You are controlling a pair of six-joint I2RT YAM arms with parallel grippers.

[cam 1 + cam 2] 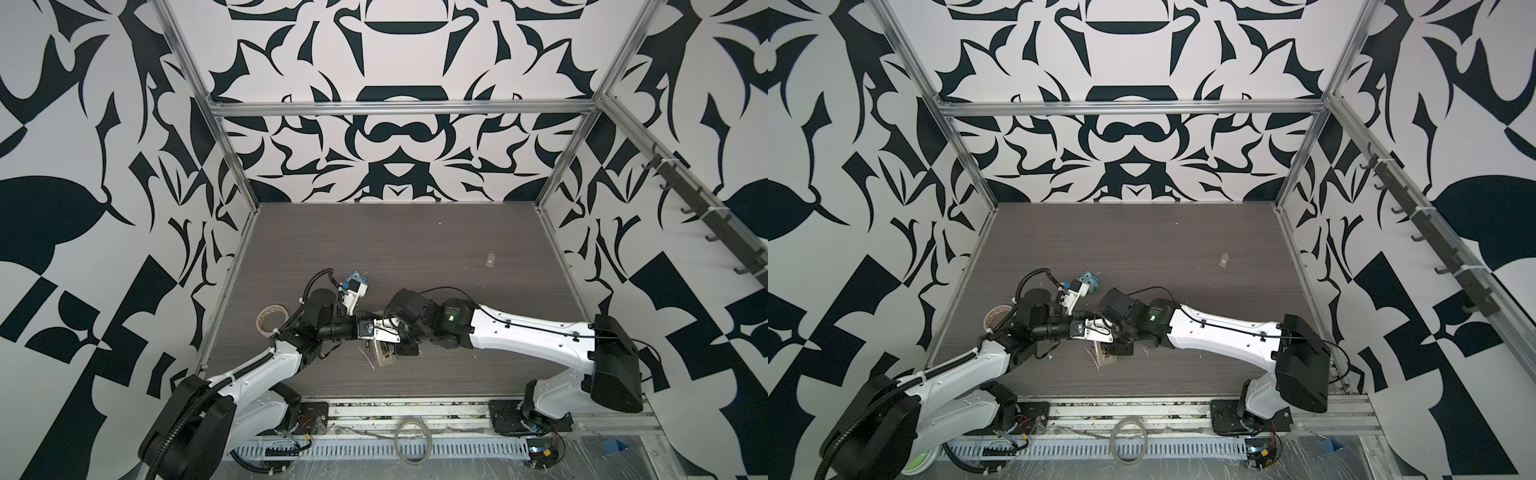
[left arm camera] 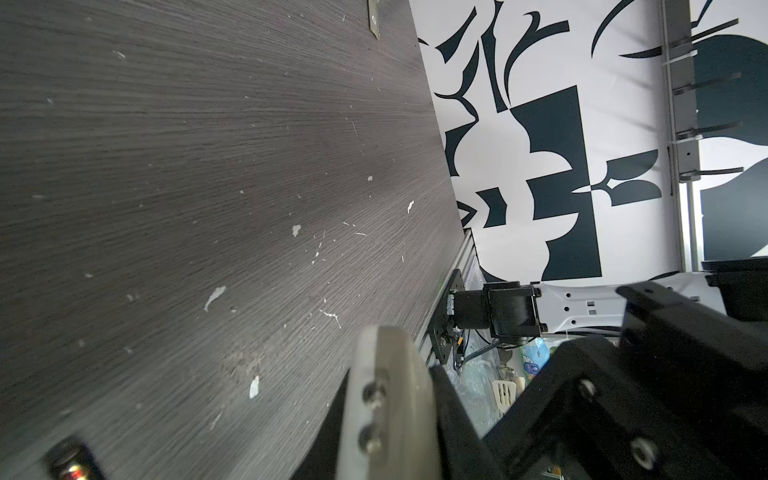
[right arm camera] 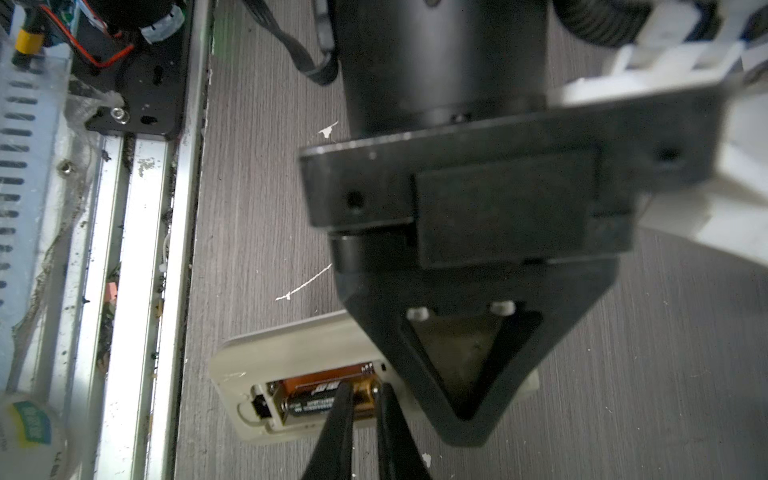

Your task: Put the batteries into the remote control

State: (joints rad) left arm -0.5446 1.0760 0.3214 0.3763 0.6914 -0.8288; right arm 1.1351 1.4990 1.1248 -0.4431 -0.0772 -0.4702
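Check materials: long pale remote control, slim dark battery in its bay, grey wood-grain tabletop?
Long slim pale remote control: matte moulded plastic, going by its dull even surface and rounded corners. Slim dark cylindrical battery: glossy printed wrap with copper-coloured metallic end, probably metal underneath. Dark grey wood-grain tabletop: likely laminate; pale chips fleck it.

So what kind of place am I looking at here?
Probably a robotics lab test cell: a left arm and a right arm bolted along a rail, working over a grey wood-grain tabletop, boxed in by an aluminium frame with black-and-white patterned panels.
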